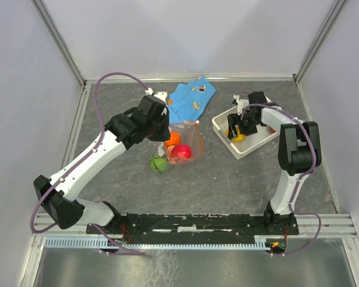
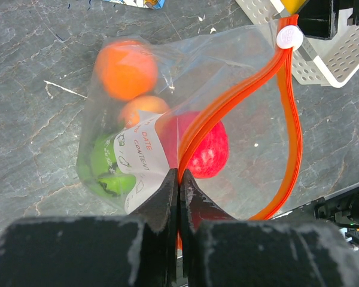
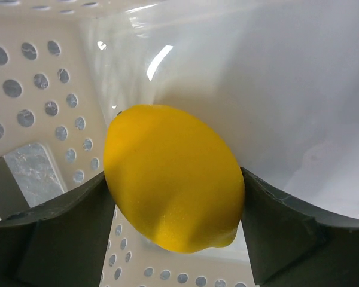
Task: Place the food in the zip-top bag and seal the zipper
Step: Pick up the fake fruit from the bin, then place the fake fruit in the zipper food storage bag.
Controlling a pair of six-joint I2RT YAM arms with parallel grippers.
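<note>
Grey table — bag holds fruits, left fingers pinching zipper; right fingers grip lemon in basket.

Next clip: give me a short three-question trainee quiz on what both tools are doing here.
1. True or false: the left tool is shut on the zip-top bag's zipper.
2. What does the right tool grip? A) red fruit B) yellow lemon C) blue cloth
3. Fill in: that item is inside the white ____.
Key: 1 true; 2 B; 3 basket.
</note>
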